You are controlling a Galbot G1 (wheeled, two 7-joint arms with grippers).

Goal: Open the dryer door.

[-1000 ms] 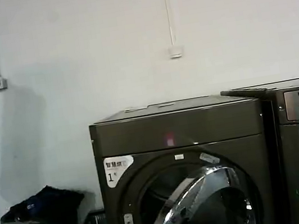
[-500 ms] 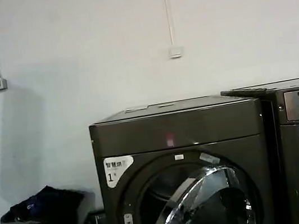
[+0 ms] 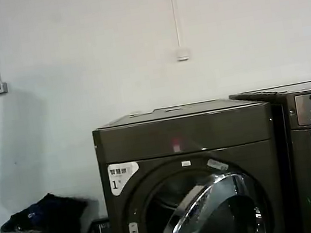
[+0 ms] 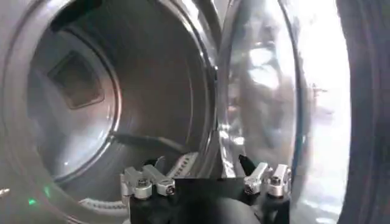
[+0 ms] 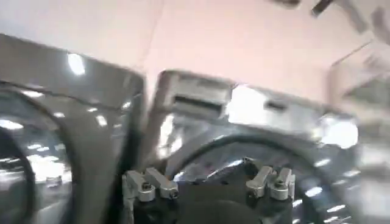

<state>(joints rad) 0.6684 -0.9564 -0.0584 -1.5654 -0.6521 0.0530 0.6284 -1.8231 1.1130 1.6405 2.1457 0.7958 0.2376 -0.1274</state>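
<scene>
Door (image 4: 259, 103) hangs ajar just beyond the left gripper (image 4: 207, 179)'s spread, empty fingers (image 4: 148, 181); rigid, slick chrome, best hooked behind its rim.

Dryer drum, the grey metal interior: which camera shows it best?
Left wrist view: the grey metal drum is seen deep inside, beside the chrome-rimmed dryer door. Head view gives a dark opening; right wrist faces the neighbouring machine.
</scene>
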